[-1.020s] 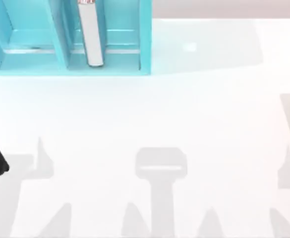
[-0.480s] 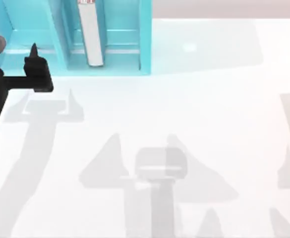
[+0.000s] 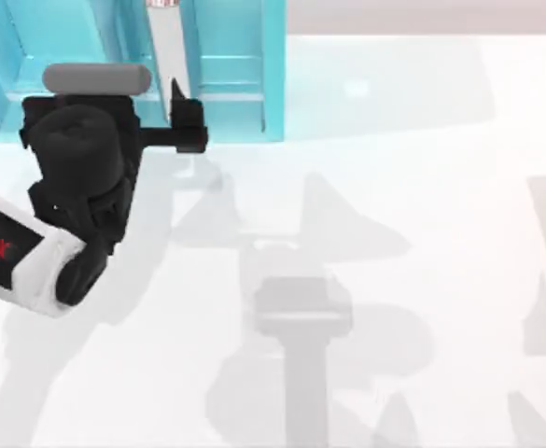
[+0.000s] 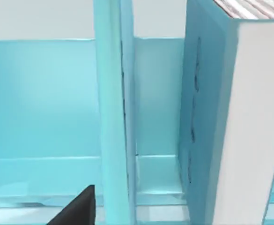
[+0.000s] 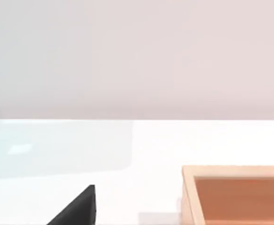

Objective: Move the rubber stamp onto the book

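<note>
The left arm has swung in fast from the left edge of the worktop [image 3: 394, 233], and now the left gripper [image 3: 156, 112] sits right at the front of the turquoise shelf unit [image 3: 273, 65], at the top left of the top view. A moment ago the arm was only a dark bit at the left side; now its black wrist covers part of the shelf. The book [image 3: 167, 47] stands upright in one shelf compartment, with its white spine facing out, and the gripper is just beside it. In the left wrist view the book [image 4: 249, 122] is close and tall, next to a blue divider wall [image 4: 113, 117]. One black fingertip [image 3: 176, 91] points toward the book, but I cannot tell if the gripper is spread or squeezed, and it seems to hold nothing. I think the arm is going for the book first, maybe to pull it out. The right wrist view shows a wooden box [image 5: 235, 192] on the worktop. I cannot see where the rubber stamp is, so that part is not yet done.
</note>
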Robot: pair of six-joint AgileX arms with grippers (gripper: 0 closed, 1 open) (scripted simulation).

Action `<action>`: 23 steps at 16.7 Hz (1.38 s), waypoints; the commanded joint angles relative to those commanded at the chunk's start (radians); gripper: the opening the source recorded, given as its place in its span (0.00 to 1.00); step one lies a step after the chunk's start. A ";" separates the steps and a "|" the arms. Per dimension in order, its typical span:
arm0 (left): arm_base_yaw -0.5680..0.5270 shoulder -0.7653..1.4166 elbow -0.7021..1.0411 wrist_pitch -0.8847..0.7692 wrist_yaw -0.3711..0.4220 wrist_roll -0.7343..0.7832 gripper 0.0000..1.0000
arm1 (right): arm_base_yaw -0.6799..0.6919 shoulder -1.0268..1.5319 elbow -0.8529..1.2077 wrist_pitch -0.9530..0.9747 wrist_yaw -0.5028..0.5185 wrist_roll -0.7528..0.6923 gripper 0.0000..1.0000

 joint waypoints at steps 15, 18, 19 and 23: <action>-0.038 0.245 0.149 0.096 -0.022 -0.008 1.00 | 0.000 0.000 0.000 0.000 0.000 0.000 1.00; -0.017 0.319 0.283 0.039 0.002 -0.006 1.00 | 0.000 0.000 0.000 0.000 0.000 0.000 1.00; -0.008 0.346 0.333 0.016 0.010 -0.005 1.00 | 0.000 0.000 0.000 0.000 0.000 0.000 1.00; 0.022 0.431 0.500 -0.064 0.042 -0.002 1.00 | 0.000 0.000 0.000 0.000 0.000 0.000 1.00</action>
